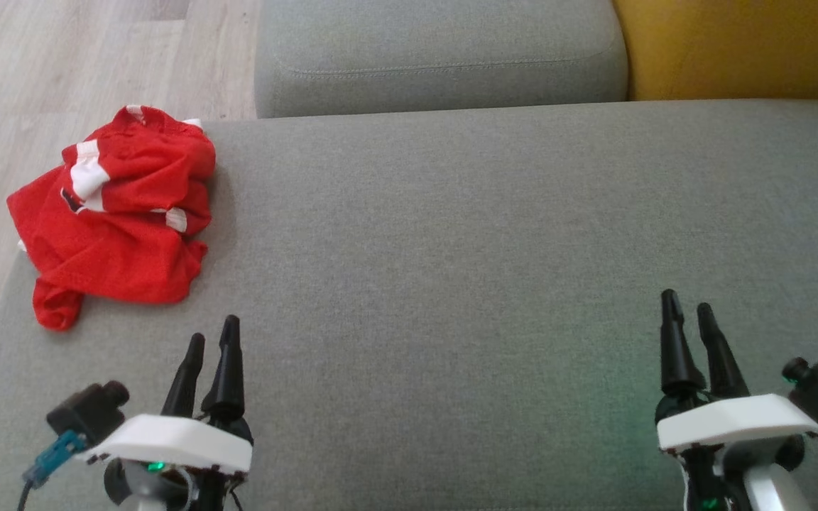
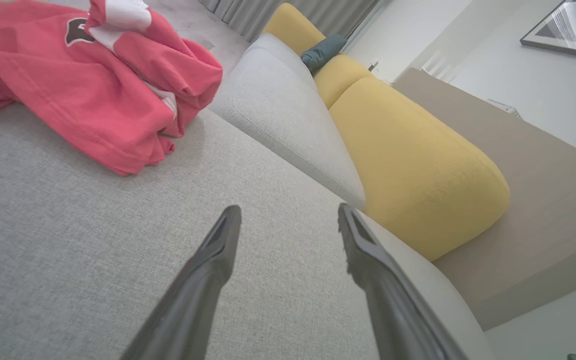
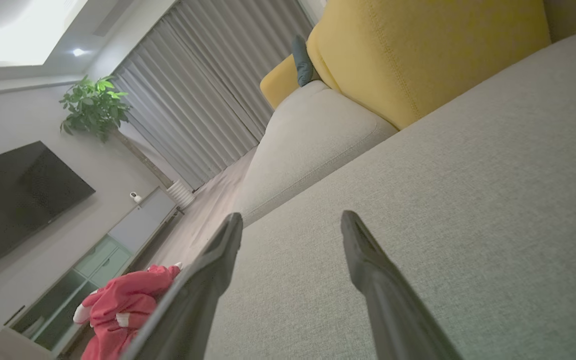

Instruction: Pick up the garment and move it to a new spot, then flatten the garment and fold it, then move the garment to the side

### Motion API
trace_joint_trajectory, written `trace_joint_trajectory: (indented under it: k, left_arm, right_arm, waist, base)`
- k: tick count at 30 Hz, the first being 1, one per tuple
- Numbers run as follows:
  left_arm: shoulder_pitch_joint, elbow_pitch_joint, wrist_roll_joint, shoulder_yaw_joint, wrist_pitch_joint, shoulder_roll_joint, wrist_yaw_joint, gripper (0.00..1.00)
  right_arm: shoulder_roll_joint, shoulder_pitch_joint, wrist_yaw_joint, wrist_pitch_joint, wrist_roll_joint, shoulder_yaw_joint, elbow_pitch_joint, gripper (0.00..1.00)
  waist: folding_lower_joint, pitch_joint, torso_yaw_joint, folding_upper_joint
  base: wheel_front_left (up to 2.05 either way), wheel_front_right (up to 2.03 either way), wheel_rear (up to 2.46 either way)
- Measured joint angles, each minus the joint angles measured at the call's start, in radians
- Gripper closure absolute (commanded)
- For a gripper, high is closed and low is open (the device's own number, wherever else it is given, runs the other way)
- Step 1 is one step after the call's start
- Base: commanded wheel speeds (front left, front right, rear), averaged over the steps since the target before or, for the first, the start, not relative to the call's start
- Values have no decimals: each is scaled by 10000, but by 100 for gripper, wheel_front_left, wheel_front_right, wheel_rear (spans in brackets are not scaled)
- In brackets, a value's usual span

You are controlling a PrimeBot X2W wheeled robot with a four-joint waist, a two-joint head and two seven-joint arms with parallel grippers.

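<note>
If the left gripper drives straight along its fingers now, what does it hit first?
Probably the grey seat cushion itself; the open left gripper aims at bare fabric, with the red garment off to one side. Depth is unclear.

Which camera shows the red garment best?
Head view: the whole garment lies crumpled at the couch corner, nothing cut off. Left wrist view shows it nearer but cropped at the frame's edge. Right wrist view shows it small, partly behind a finger.
</note>
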State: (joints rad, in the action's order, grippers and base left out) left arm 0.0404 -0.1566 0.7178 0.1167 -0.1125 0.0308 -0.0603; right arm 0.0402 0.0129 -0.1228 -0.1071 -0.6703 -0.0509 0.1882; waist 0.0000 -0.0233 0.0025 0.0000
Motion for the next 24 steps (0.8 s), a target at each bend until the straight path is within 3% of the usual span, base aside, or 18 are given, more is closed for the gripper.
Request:
trace_joint_trajectory:
  k: [24]
  left_arm:
    - [190, -2, -2871, 326, -656, 29, 167, 0]
  right_arm:
    - [6, 0, -2, -711, 3112, -334, 102, 0]
  waist:
    - [0, -45, 7, 0]
  base:
    - [0, 0, 0]
